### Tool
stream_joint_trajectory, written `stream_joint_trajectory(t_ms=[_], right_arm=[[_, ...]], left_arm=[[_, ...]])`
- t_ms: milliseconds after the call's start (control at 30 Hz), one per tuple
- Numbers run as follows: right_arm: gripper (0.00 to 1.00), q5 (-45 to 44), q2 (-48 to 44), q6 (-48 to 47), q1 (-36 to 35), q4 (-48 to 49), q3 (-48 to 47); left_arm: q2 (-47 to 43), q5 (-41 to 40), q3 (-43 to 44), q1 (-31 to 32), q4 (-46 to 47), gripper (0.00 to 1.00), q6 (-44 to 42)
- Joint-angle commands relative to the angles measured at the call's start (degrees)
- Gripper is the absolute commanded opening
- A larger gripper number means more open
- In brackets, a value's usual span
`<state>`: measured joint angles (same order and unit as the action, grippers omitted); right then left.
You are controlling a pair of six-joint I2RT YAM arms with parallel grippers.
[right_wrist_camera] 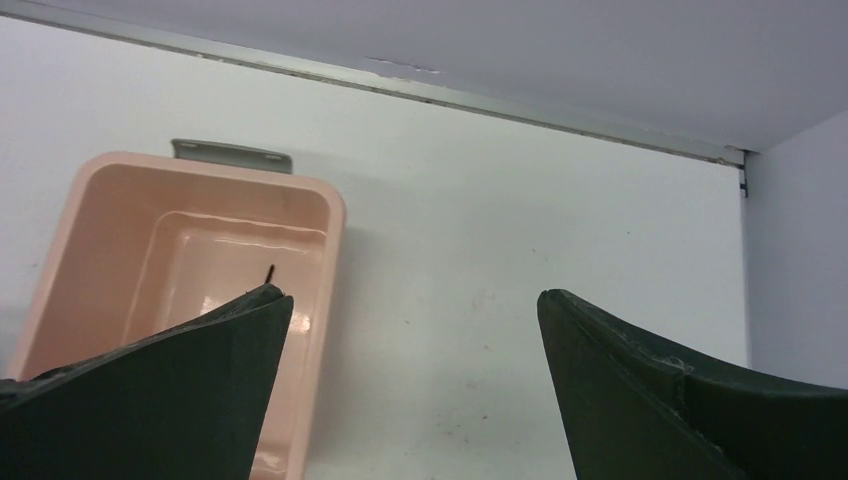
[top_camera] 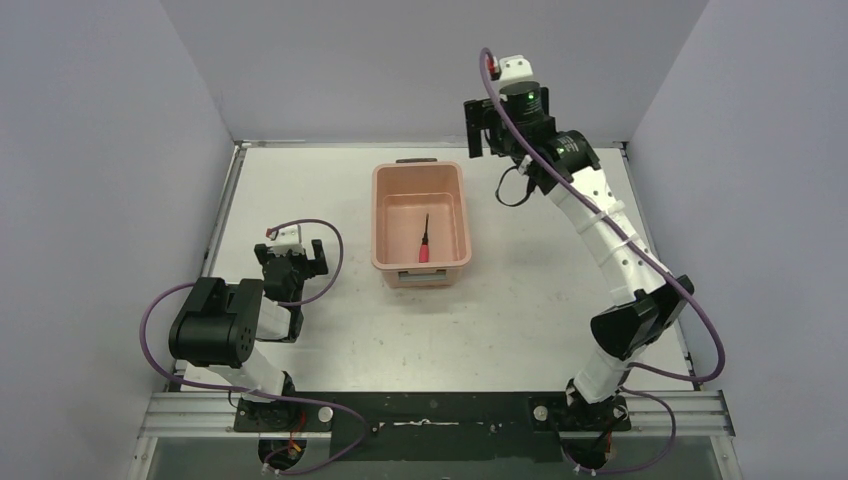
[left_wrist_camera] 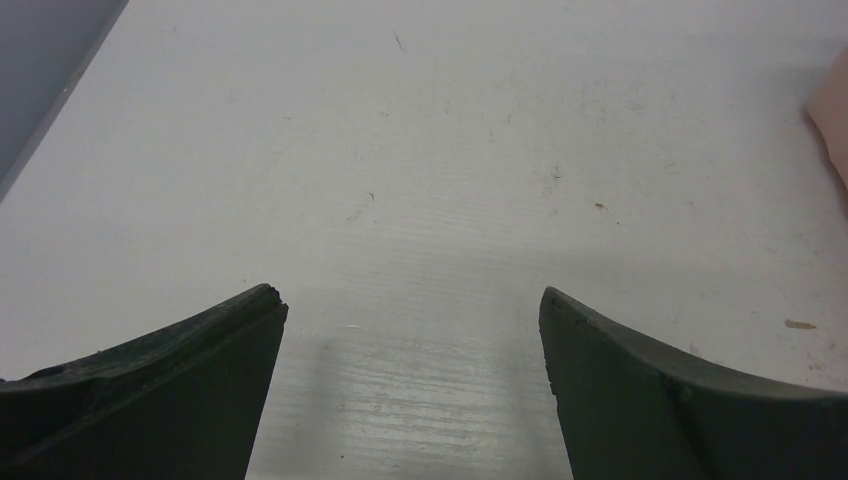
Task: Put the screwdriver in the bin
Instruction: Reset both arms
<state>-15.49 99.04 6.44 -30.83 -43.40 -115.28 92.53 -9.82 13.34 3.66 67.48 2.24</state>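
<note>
The salmon-pink bin stands in the middle of the table, its dark handle at the far end. The screwdriver, red handle nearest me and black shaft pointing away, lies flat on the bin's floor. My right gripper is open and empty, raised high to the right of the bin's far end. In the right wrist view the bin is at the left and only the tip of the screwdriver shows above my left finger. My left gripper is open and empty, low over the table left of the bin.
Grey walls close the table on the left, back and right. A metal rail runs along the table's far edge. In the left wrist view a sliver of the bin shows at the right edge.
</note>
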Motion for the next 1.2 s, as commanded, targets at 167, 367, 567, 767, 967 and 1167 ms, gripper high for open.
stream_joint_trajectory(t_ms=[167,367,567,767,967,1167], right_arm=[[1.0,9.7,-5.8,-4.1,13.9,2.9,6.5],[1.0,17.9,-7.9,-4.6,24.0,6.0,11.8],[1.0,20.3,-7.0,-5.2,29.5,5.9,12.9],[1.0,21.2,-6.8,-5.6,30.7,7.0,14.2],[1.0,21.3,-7.1,-5.3,30.7,7.4,14.6],[1.0,21.5,-7.5,-5.1,30.7,7.8,15.3]], left_arm=[[-0.3,0.0,1.2,0.0,1.8,0.97,-0.5],[-0.3,0.0,1.2,0.0,1.7,0.97,-0.4],[-0.2,0.0,1.2,0.0,1.8,0.97,-0.4],[-0.2,0.0,1.2,0.0,1.8,0.97,-0.5],[-0.2,0.0,1.2,0.1,1.7,0.97,-0.5],[-0.2,0.0,1.2,0.0,1.8,0.97,-0.5]])
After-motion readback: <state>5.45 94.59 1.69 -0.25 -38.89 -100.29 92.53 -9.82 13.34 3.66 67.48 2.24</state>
